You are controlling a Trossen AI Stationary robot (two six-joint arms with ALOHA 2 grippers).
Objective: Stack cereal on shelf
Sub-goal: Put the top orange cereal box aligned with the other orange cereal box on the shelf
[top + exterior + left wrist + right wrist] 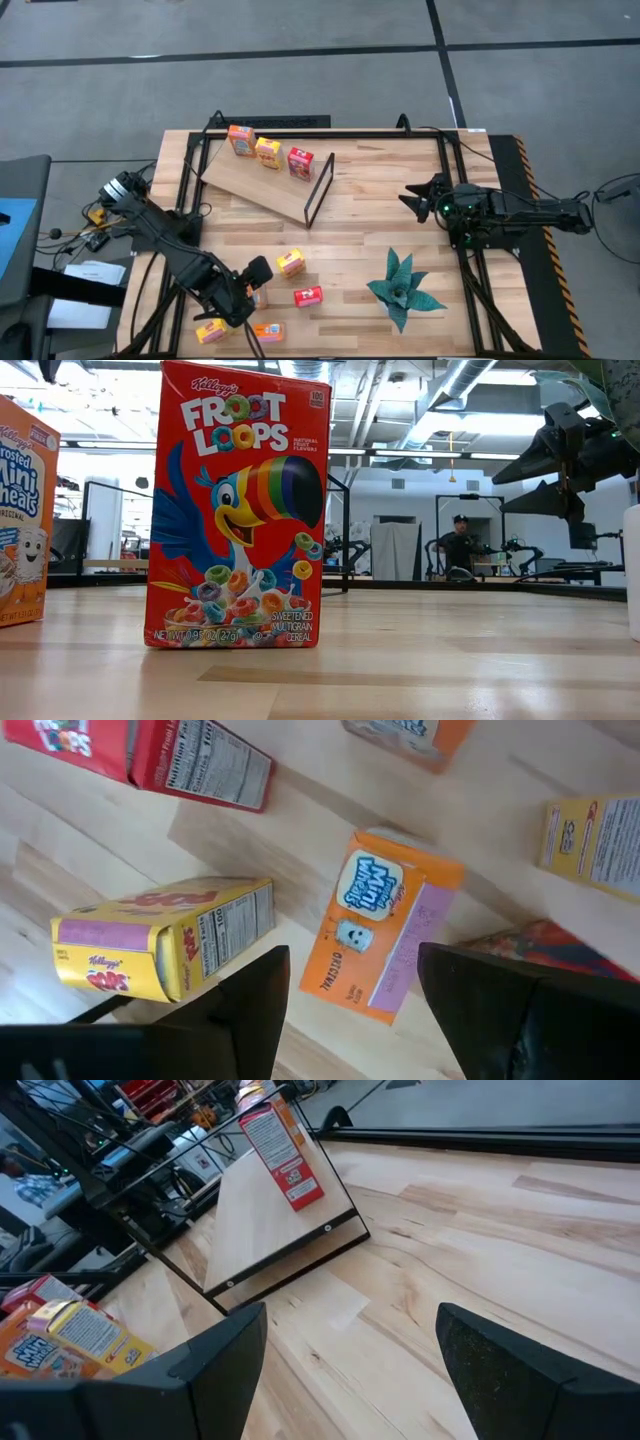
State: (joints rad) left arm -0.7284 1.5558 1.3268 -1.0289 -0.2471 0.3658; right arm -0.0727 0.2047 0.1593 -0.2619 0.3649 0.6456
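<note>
Three cereal boxes stand upright on the shelf board, whose black frame is at its right end. Several more boxes lie or stand near the table's near edge, among them a yellow one and a red one. My left gripper hovers open above them. In its wrist view the left gripper has a finger on each side of an orange Mini-Wheats box standing upright, without touching it. My right gripper waits open at the table's right.
A yellow box stands upright close to the orange one, with a red box beyond. A green paper plant sits right of the loose boxes. The red Froot Loops box stands upright near the table's near edge. A person sits in the room behind.
</note>
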